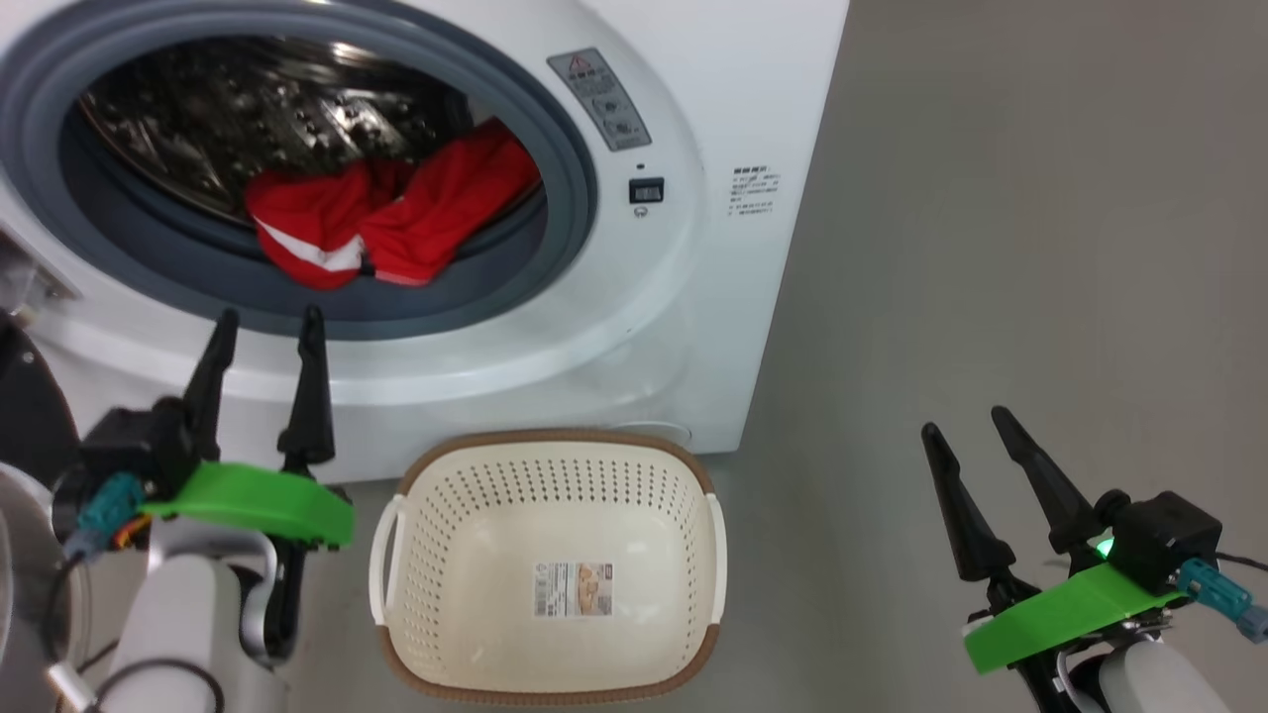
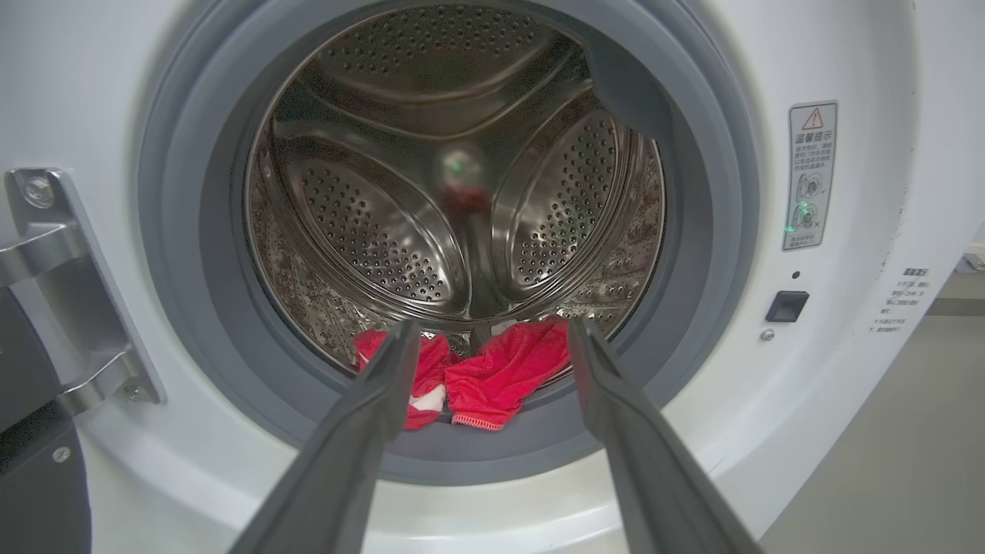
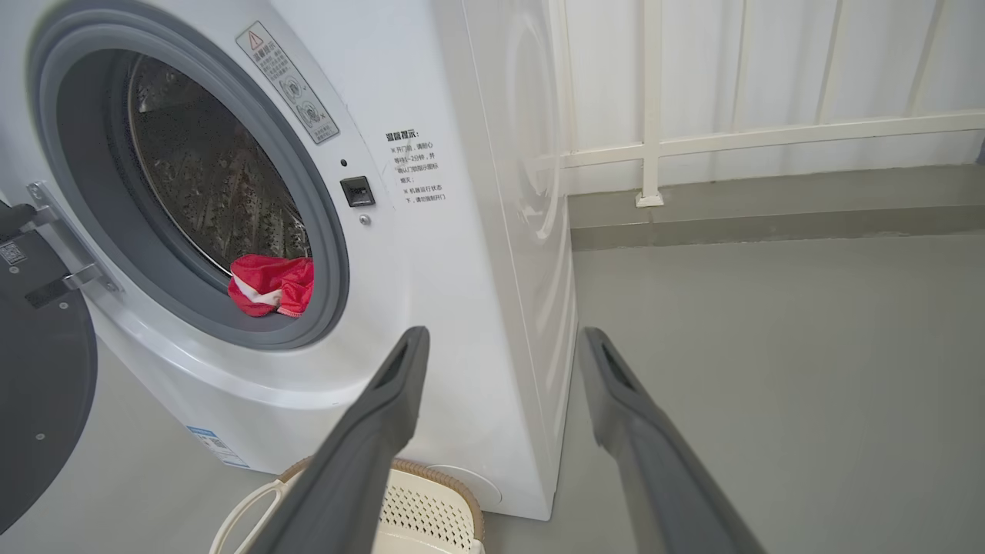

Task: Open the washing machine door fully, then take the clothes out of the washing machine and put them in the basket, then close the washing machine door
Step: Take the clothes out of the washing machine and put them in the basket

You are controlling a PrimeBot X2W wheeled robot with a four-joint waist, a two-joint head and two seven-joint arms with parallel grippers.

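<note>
Clothes (image 1: 386,223) lay at the drum's lip, upper left of the head view. My left gripper (image 1: 270,315) sat just below, wide open and empty, lined up to reach in. The right gripper (image 1: 966,423), likewise open and empty, sat lower right, clear of the basket (image 1: 555,441).

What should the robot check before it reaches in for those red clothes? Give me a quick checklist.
1. Washing machine door swung clear of the opening: ok.
2. Clothes lying at the drum's front edge, unobstructed: ok.
3. Left gripper open, empty, facing the drum: ok.
4. Right gripper open, empty, off to the side: ok.
5. Basket on the floor before the washing machine, holding just its label: ok.
6. More garments hidden under the red pile: cannot tell.
</note>
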